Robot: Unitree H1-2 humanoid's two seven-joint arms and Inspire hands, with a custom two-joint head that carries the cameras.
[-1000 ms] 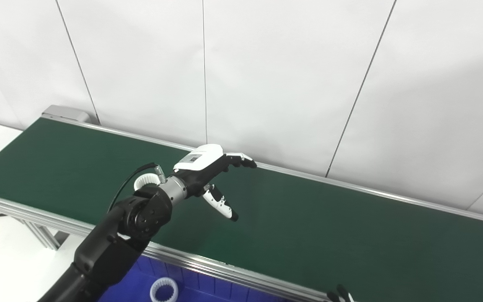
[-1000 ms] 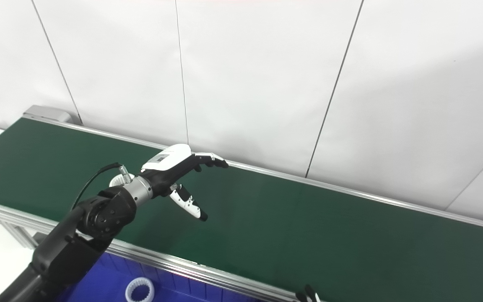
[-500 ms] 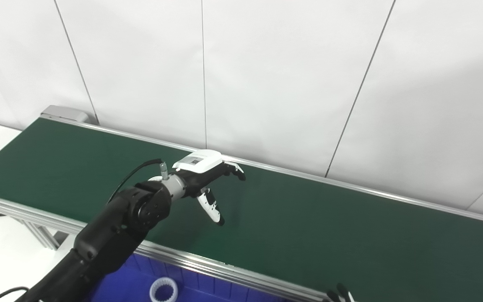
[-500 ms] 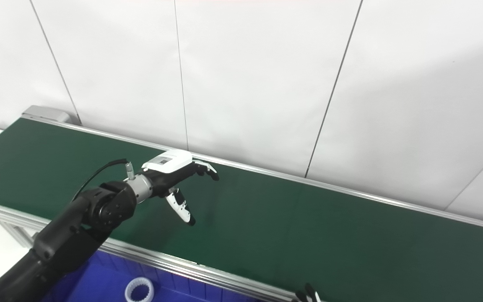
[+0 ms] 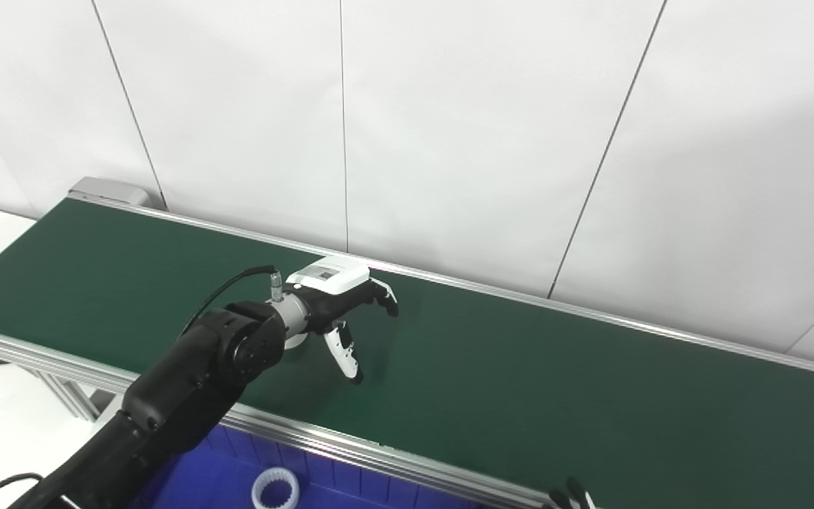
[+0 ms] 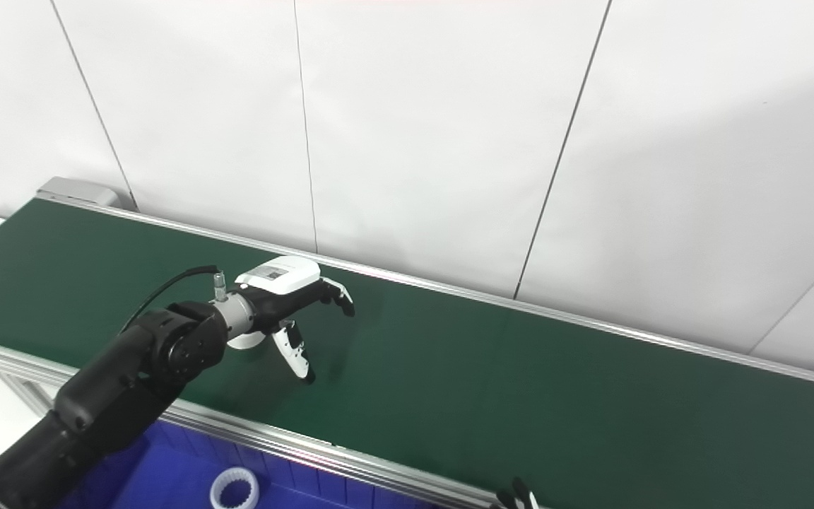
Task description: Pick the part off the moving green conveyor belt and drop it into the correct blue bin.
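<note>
Fingers (image 5: 384,300): left hand (image 5: 340,297) spread, curled downward over belt (image 5: 520,382); thumb pointing down toward the surface; nothing held
Part (image 6: 246,341): white, round, on belt; mostly hidden behind the left wrist, only a pale edge shows; just behind the thumb, not between thumb and fingers
Handling, judged: looks like a light, stiff plastic ring, smooth; likely to skid on the belt if nudged; best pinched across the rim, thumb on one side, fingers opposite
Right hand (image 5: 571,495): only dark fingertips at bottom edge; open or closed, cannot tell
Bin (image 5: 336,488): blue, below near rail; a white toothed ring (image 5: 276,489) already lying in it
Risk, judged: part sits wrist-side of the open hand; hand must reach back or be re-placed to catch it
</note>
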